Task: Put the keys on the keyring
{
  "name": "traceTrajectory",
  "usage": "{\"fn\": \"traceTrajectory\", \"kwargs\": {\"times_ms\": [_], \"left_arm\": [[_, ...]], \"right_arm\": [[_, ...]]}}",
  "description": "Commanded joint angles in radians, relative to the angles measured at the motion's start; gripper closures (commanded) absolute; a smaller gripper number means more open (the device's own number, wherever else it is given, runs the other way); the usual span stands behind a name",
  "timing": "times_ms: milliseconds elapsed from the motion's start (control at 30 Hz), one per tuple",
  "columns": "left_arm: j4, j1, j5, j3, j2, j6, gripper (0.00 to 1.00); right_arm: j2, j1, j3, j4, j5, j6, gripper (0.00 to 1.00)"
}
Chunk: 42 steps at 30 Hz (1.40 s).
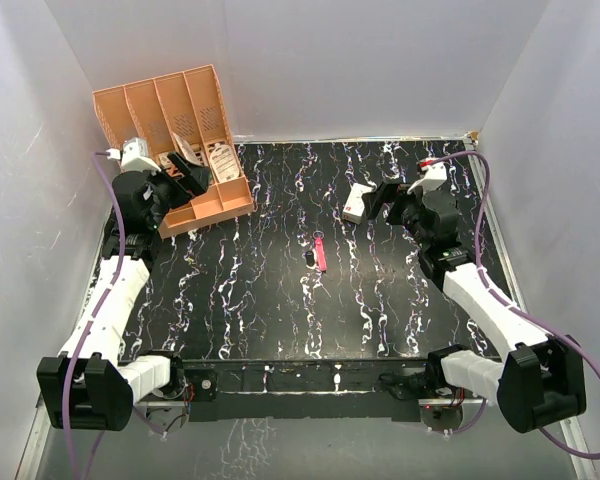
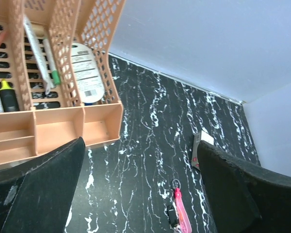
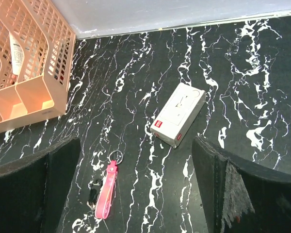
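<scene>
Just pink-tagged keyring [image 3: 106, 190] beside dark key [image 3: 92, 193].

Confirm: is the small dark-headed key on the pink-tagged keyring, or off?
Off. The small dark-headed key lies loose beside the pink strip-tagged keyring, apart from its ring end.

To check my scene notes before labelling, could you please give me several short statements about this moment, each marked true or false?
1. The key lies on the table beside the keyring. True.
2. The right gripper grips the white box. False: the gripper is open, and the box lies free on the table.
3. The left gripper is open and empty. True.
4. The white box sits inside the orange organiser. False: it lies on the table, apart from the organiser.
</scene>
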Motion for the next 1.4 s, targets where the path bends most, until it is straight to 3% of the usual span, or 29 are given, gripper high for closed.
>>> {"fn": "traceTrajectory", "kwargs": {"times_ms": [0, 200, 333, 367, 400, 633, 800, 1167, 1367], "left_arm": [[0.087, 0.003, 0.145, 0.043, -0.010, -0.005, 0.01], [0.177, 0.003, 0.257, -0.027, -0.024, -0.072, 0.02], [0.134, 0.002, 0.294, -0.021, 0.021, -0.092, 0.14], [0.113, 0.001, 0.312, -0.010, 0.036, -0.089, 0.14], [0.093, -0.001, 0.316, -0.004, 0.042, -0.084, 0.04], [-0.074, -0.074, 0.138, 0.000, -0.024, -0.001, 0.01], [-0.177, -0.193, -0.012, 0.007, -0.046, 0.059, 0.01], [-0.149, -0.438, -0.179, 0.040, 0.142, 0.103, 0.01], [-0.141, -0.471, -0.211, 0.031, 0.139, 0.097, 0.01]], "right_arm": [[-0.043, 0.002, 0.089, -0.056, -0.026, 0.041, 0.02], [-0.003, 0.003, 0.153, -0.188, -0.088, 0.060, 0.03], [0.076, 0.038, 0.195, -0.264, -0.112, 0.025, 0.06], [0.098, 0.058, 0.204, -0.272, -0.101, 0.016, 0.06], [0.122, 0.082, 0.216, -0.278, -0.083, 0.005, 0.05], [0.377, 0.268, 0.382, -0.402, 0.063, -0.021, 0.08], [0.437, 0.326, 0.379, -0.377, 0.127, 0.020, 0.13], [0.520, 0.368, 0.363, -0.403, 0.095, 0.060, 0.35], [0.559, 0.389, 0.370, -0.433, 0.096, 0.071, 0.43]]}}
